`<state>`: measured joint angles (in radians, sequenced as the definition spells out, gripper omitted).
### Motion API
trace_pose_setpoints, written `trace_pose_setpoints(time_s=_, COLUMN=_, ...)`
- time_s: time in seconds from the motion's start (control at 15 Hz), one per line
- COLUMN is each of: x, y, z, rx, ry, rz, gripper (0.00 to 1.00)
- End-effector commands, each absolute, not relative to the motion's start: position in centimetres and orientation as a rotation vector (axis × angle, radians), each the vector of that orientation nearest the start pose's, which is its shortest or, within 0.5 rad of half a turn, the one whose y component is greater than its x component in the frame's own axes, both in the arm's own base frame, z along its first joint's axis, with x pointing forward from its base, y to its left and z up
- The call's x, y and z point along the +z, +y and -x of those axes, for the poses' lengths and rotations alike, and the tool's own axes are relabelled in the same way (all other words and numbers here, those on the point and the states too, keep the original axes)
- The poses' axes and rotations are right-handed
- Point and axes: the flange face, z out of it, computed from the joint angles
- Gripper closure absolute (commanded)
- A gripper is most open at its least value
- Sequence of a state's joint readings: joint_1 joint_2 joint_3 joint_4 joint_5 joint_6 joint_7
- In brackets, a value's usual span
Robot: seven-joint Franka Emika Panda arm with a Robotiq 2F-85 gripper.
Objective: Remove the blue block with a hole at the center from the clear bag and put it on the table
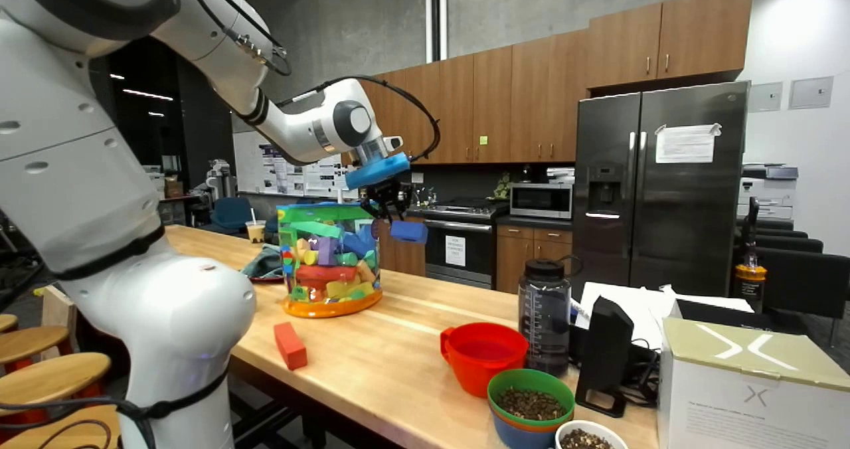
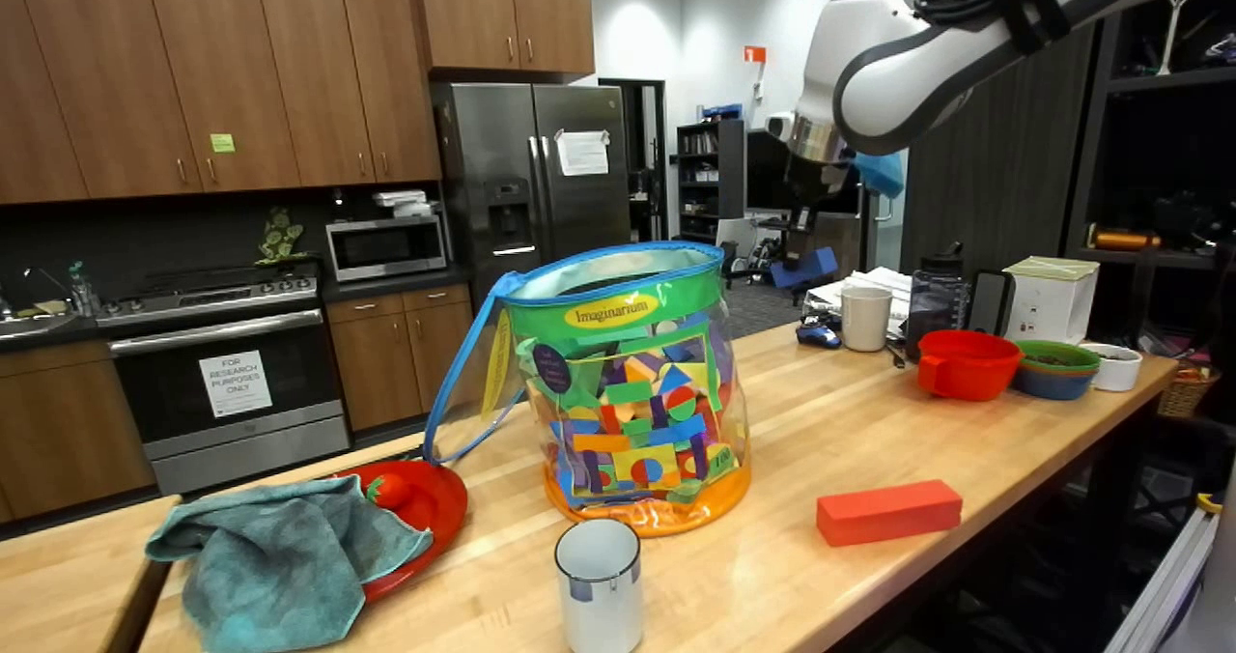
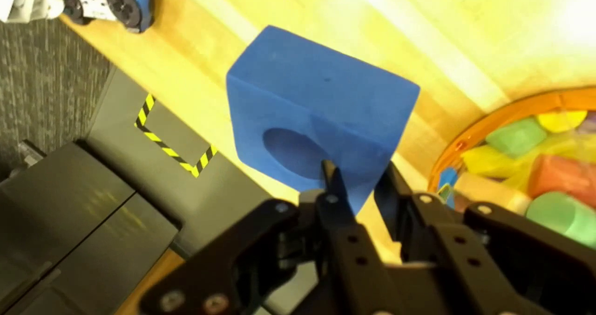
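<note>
I had the blue block [image 3: 321,82] pinched by one end in my gripper [image 3: 358,175], one of my fingers [image 3: 351,240] lying across the edge of its hole and the other at its end face. It hung tilted in the air, most of it jutting past my fingertips, outside the clear bag [image 2: 579,340] and above the table [image 1: 392,349]. The clear bag stood upright on the table, its blue-rimmed mouth open, coloured blocks [image 1: 325,274] heaped inside. A red-orange block [image 2: 888,515] lay near it; farther along stood a red bowl [image 2: 966,383] and a dark bottle [image 1: 544,316]. A teal cloth [image 2: 280,556] slumped over a red plate [image 2: 449,498]. Beyond, in both exterior views, I saw a stainless refrigerator [image 1: 694,230], an oven [image 1: 479,253] and wooden cabinets [image 1: 491,103].
</note>
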<state>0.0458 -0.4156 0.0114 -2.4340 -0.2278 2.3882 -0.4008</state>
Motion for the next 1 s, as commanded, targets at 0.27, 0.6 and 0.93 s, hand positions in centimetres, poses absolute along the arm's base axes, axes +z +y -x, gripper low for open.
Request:
trace_pose_setpoints(time_s=0.27, x=42.4, y=2.5, z=-38.7, rx=-0.412, ry=-0.952, rz=3.191, gripper=0.94)
trace_pose_setpoints(time_s=0.6, x=40.1, y=4.4, z=-36.8, rx=-0.712, ry=-0.912, rz=3.146, gripper=0.94)
trace_pose_setpoints(time_s=0.93, x=39.7, y=8.1, z=-38.5, rx=-0.786, ry=-0.986, rz=3.101, gripper=0.94)
